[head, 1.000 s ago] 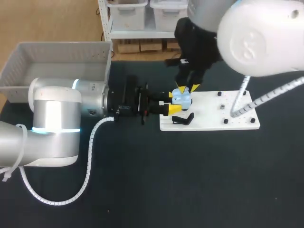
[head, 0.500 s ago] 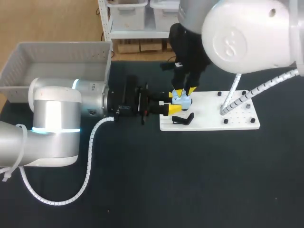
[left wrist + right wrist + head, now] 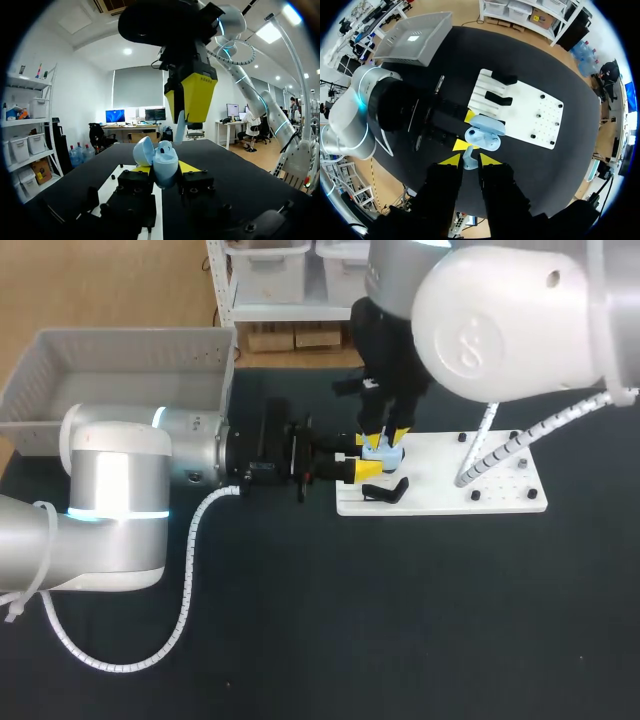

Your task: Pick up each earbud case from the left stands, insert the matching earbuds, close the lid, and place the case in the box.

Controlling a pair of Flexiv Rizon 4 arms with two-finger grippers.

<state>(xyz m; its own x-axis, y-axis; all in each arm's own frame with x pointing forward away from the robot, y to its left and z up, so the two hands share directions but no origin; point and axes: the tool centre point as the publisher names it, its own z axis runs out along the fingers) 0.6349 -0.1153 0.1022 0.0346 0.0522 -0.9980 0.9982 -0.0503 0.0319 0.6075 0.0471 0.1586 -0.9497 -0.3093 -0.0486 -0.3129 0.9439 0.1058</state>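
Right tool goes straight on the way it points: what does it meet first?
Most likely the open earbud case held by the left tool, directly ahead of the right tool; the earbud it carries would touch first. Gap unclear.

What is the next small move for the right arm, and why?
Probably lower the right gripper a little, straight down, so that the earbud it pinches goes into the open earbud case. The left gripper holds that case with its lid open, directly under the earbud. In the left wrist view the earbud does not seem to be seated yet.
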